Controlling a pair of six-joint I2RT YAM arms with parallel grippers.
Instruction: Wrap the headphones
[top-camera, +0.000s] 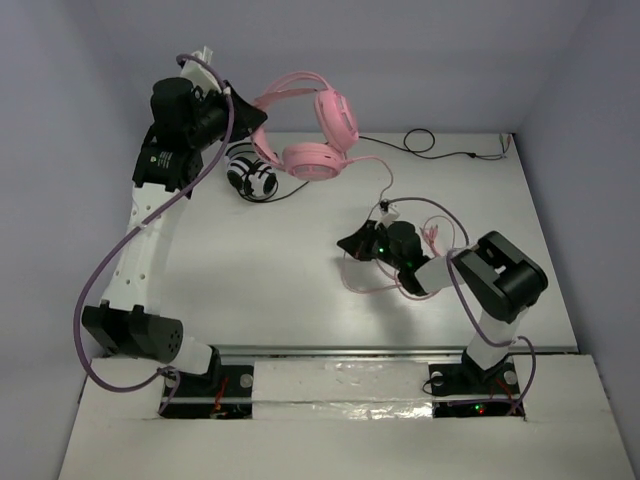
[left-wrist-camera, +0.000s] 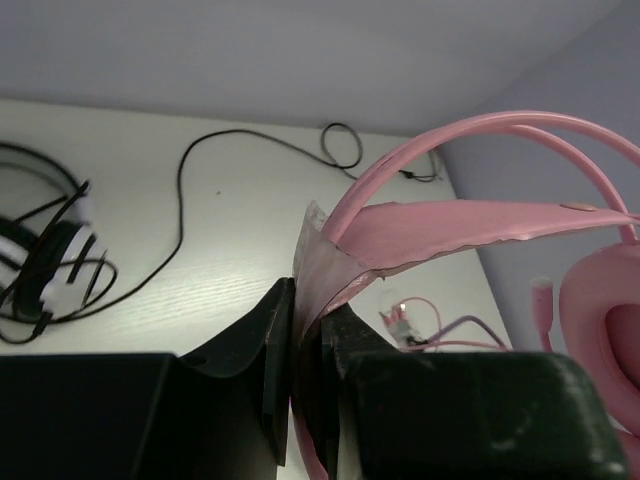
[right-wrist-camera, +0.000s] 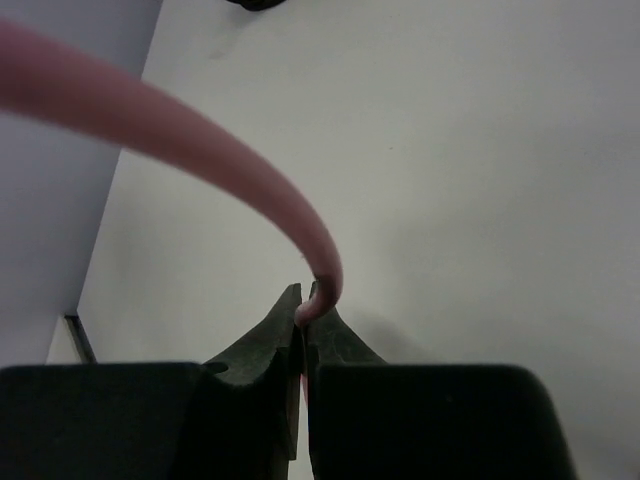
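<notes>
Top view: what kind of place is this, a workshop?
Probably a robotics lab test cell: two robot arms bolted to a white table, plain walls enclosing it, the left gripper holding pink headphones, the right gripper pinching their cable.

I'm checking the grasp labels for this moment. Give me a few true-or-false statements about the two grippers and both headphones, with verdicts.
1. The left gripper is shut on the headband of the pink headphones. True.
2. The right gripper is wide open. False: it is shut on the pink cable.
3. The black-and-white headphones lie on the table. True.
4. A gripper holds the thin black cable. False: it lies loose near the far edge of the table, with no gripper on it.
</notes>
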